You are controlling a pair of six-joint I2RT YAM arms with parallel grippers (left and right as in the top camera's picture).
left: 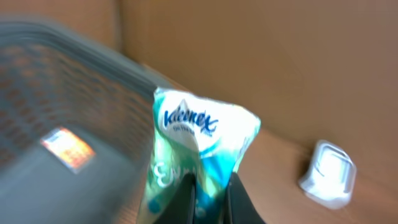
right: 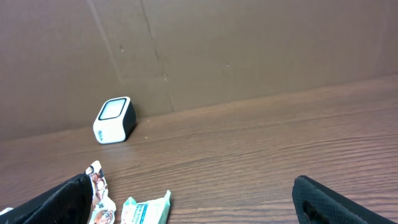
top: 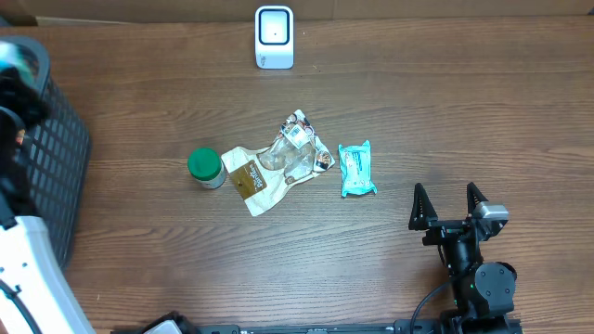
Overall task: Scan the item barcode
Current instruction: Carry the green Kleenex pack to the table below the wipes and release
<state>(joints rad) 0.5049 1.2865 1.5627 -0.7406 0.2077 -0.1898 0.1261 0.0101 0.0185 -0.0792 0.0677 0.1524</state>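
Left wrist view is motion-blurred. Left gripper is clamped on a soft white-and-teal tissue pack, held near the dark mesh plastic basket at far left. Fingers hide the pack's lower end.

Legible: "Kleenex". The smaller print beneath is unreadable, and I cannot make out a barcode. An orange packet in the basket is too blurred to read.

The small white box scanner stands far centre. Right gripper, near right, has its jaws spread wide and holds nothing.
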